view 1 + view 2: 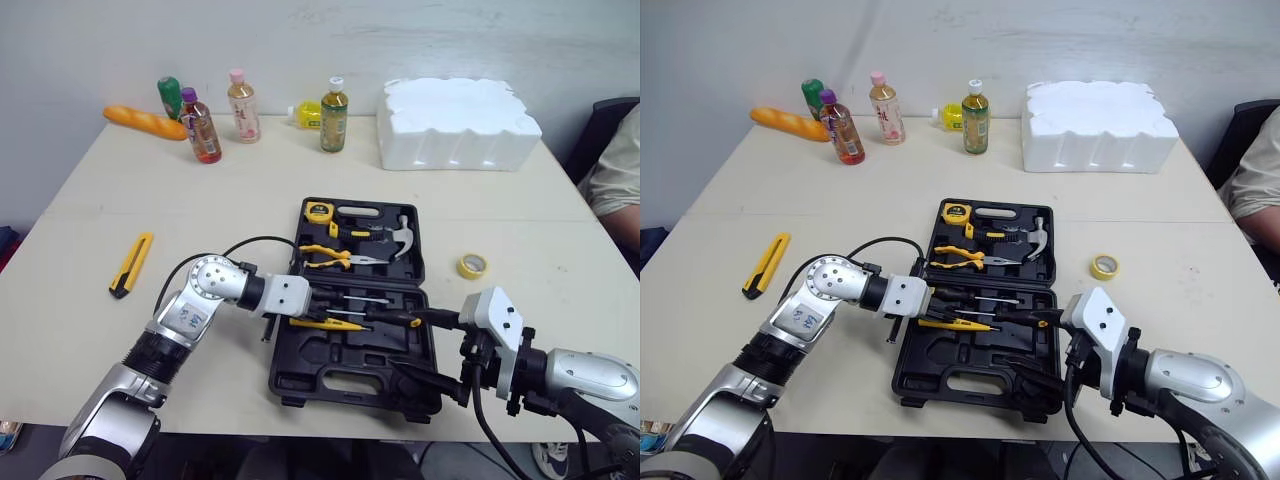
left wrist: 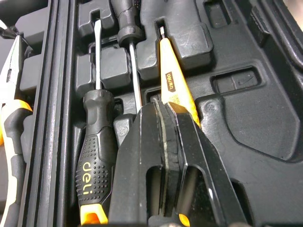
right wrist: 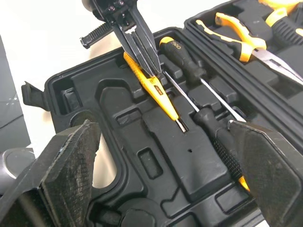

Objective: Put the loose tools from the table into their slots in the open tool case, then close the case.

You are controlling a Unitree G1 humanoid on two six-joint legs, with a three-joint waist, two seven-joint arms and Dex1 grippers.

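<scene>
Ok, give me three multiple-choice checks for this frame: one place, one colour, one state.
1. Where is the utility knife relative to the tool case? A inside it; B on the table, to its left; C on its lid.
2. What colour is the tape roll? A yellow; B red; C blue.
3. How is the right claw? A shut on the tape roll; B shut on the utility knife; C open.

1B: it lies on bare table, apart from the case. 2A: it is a yellow ring right of the case. 3C: its fingers are spread wide over the case.
</scene>
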